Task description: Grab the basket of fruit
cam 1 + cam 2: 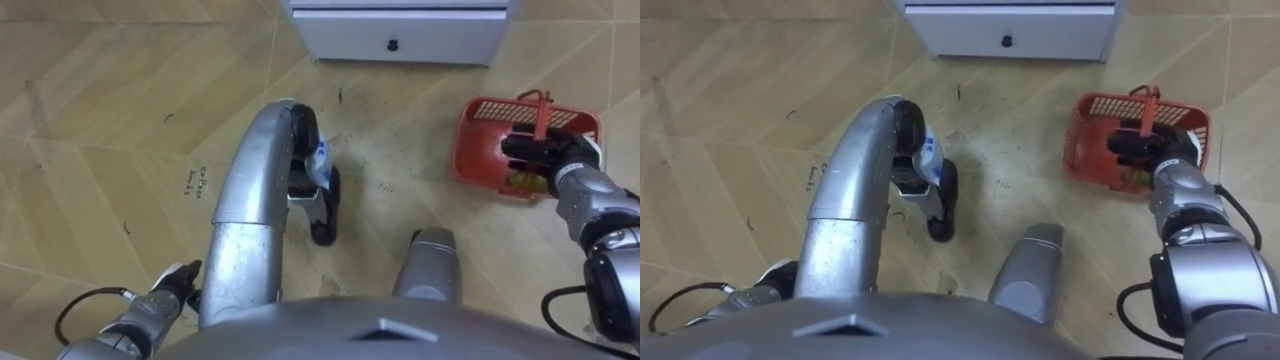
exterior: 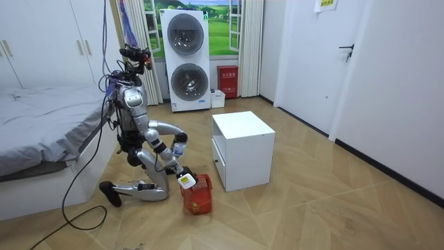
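Left hand (image 1: 168, 290) rests low at lower left, fingers relaxed, well apart from the work. Fruit basket (image 1: 476, 150) stands on the floor to the robot's right, long axis crosswise. Right hand (image 1: 545, 152) lies over it, fingers at the handle (image 1: 545, 105); whether they are closed on it cannot be told

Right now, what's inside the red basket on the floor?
The right hand lies over the red basket, across its middle. Just below the hand a yellow-green patch, perhaps fruit, shows by the near wall. Whatever lies under the hand is covered.
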